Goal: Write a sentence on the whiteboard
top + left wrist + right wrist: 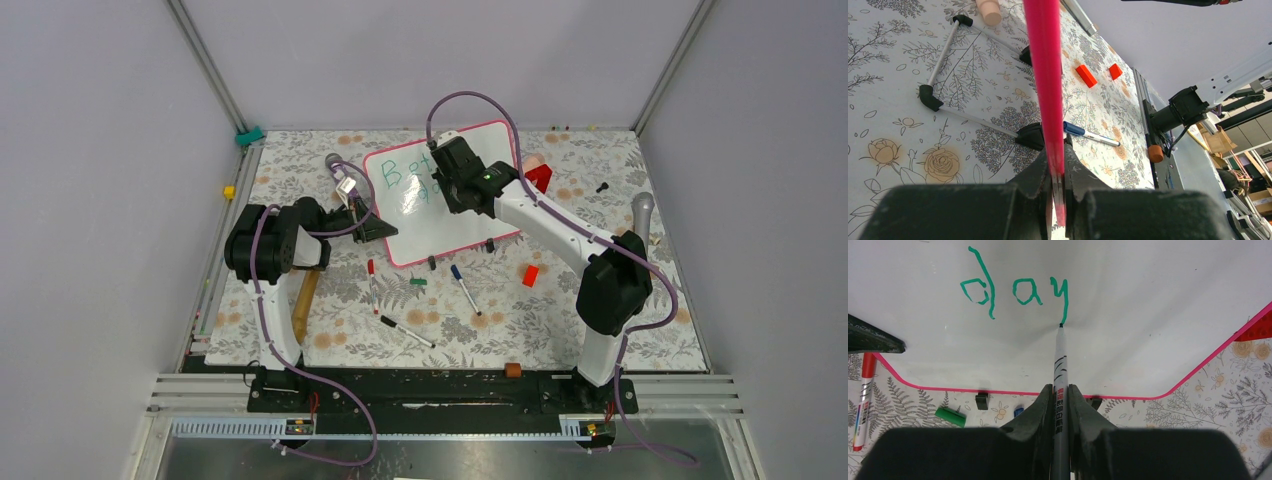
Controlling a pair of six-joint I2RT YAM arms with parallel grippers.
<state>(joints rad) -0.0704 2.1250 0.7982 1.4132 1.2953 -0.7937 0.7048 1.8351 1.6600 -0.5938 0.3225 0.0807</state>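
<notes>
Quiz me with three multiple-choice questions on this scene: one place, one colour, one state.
1. Where does the tip of the slim grey marker pen in the right tool rest? A) on the glossy white whiteboard, at the y's tail; B) in mid-air; C) on a sheet of paper.
2. What colour is the handwritten sentence? A) blue; B) green; C) black.
3. The left tool is: A) open; B) shut on a cloth; C) shut on the whiteboard's pink-red frame.
Answers: 1 A, tip meets the y; 2 B, green strokes; 3 C, it pinches the frame.
</notes>
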